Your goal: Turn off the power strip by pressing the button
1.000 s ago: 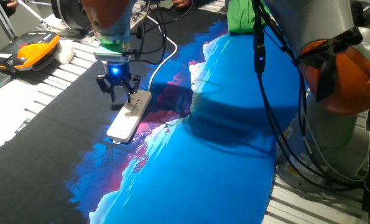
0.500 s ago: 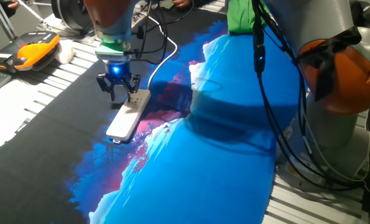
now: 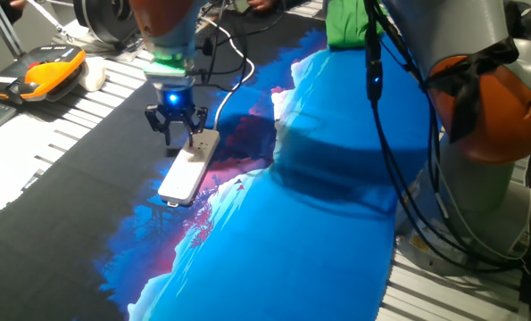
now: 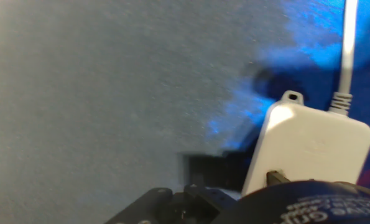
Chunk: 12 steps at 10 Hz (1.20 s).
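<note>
The power strip [image 3: 189, 167] is a flat white bar lying on the dark cloth, its thin white cable [image 3: 244, 73] leaving the far end. My gripper [image 3: 179, 134] hangs just over that far end, its blue light lit, with the dark fingers [image 3: 194, 123] reaching down to the strip's top. In the hand view the strip's cable end [image 4: 309, 146] fills the lower right, with the cable [image 4: 346, 56] running up. Dark gripper parts [image 4: 172, 205] cover the bottom edge. No view shows the fingertips clearly, and I cannot make out the button.
A blue and black cloth [image 3: 319, 214] covers the table. An orange and black tool [image 3: 49, 71] lies at the far left. A green object [image 3: 354, 22] sits at the back. A grey and orange robot body [image 3: 488, 89] with black cables [image 3: 381, 134] stands at the right.
My gripper has shifted slightly to the right and away along the strip's far end. The strip has slid a little to the right with it.
</note>
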Each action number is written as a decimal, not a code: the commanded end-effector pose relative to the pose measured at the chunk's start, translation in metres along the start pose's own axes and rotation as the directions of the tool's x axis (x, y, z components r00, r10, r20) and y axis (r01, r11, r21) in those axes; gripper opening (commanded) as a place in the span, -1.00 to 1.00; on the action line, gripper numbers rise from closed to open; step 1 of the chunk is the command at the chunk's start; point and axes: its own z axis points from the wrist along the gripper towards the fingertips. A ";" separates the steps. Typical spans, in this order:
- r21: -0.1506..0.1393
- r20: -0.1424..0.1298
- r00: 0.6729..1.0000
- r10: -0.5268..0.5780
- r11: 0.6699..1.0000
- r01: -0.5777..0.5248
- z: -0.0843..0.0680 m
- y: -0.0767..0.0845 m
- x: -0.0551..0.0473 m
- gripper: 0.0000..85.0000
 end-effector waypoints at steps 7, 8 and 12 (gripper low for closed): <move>0.075 -0.064 0.914 -0.400 0.912 0.404 -0.069 -0.035 0.021 -1.00; 0.089 -0.072 0.880 -0.469 0.876 0.474 -0.076 -0.045 0.029 -1.00; 0.250 -0.146 0.650 -0.746 0.608 0.754 -0.084 -0.072 0.055 -1.00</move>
